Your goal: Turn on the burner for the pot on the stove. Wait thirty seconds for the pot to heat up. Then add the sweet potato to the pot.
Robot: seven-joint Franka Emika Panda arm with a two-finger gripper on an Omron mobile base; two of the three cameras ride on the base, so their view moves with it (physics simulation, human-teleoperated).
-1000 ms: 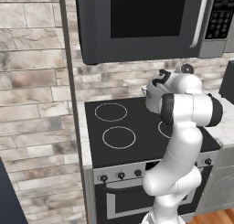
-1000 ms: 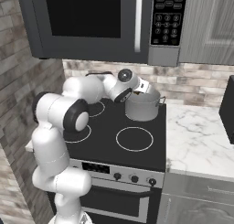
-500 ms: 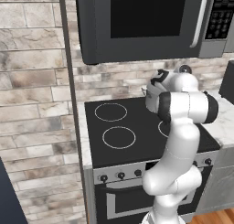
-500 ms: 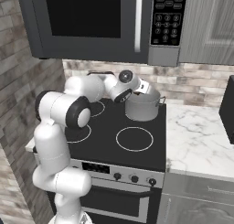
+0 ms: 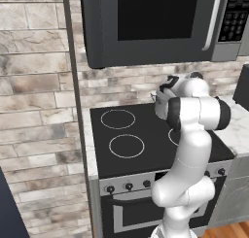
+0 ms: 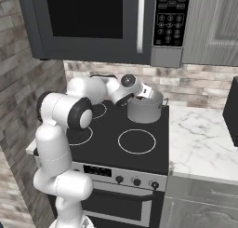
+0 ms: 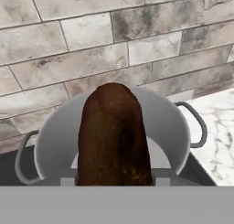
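Note:
The grey metal pot [image 6: 146, 111] stands on the back right ring of the black-topped stove [image 6: 109, 124]. My gripper [image 6: 148, 92] hangs at the pot's left rim, shut on the sweet potato [image 7: 114, 136]. In the hand view, this brown oblong lump sticks out over the pot's open mouth [image 7: 171, 122] and hides my fingertips. From the left base view, my arm covers most of the pot [image 5: 159, 106], and the gripper [image 5: 167, 83] sits just above it.
A dark microwave [image 6: 93, 22] hangs low over the stove. Small black knobs [image 6: 136, 181] line the steel front. A marble counter [image 6: 200, 143] runs to the right, with a dark appliance [image 6: 232, 111] at its far end. A stone tile wall [image 7: 91, 45] rises behind the pot.
The hand has eased slightly down and toward the pot, still holding the sweet potato. The pot and stove are unchanged.

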